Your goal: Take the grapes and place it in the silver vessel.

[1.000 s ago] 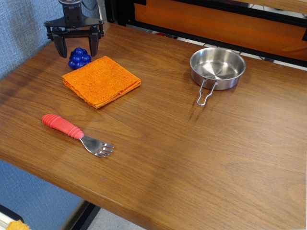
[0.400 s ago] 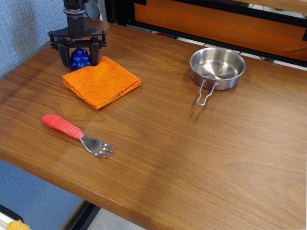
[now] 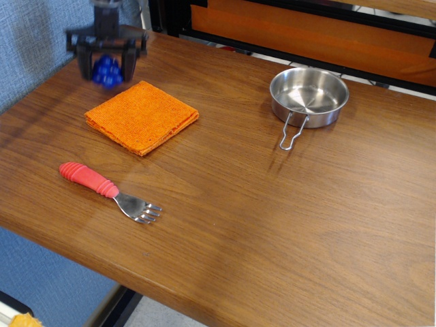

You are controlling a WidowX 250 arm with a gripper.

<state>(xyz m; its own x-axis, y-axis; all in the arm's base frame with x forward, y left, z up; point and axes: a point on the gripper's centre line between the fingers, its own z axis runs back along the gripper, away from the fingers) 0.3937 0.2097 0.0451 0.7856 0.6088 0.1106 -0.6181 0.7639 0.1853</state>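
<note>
The grapes [image 3: 107, 71], a small bunch of glossy deep-blue balls, sit between the fingers of my black gripper [image 3: 107, 69] at the table's far left, lifted a little above the wood. The gripper is shut on them and looks motion-blurred. The silver vessel [image 3: 308, 96], a shallow round steel pan with a thin wire loop handle pointing toward the front, stands empty at the back right, far from the gripper.
A folded orange cloth [image 3: 142, 114] lies just in front of the gripper. A red-handled metal fork [image 3: 107, 190] lies near the front left. A blue wall [image 3: 30, 41] borders the left side. An orange and black frame [image 3: 306, 30] runs along the back.
The gripper came down around the grapes, closed on them and has now lifted them off the table. The orange cloth shifted slightly.
</note>
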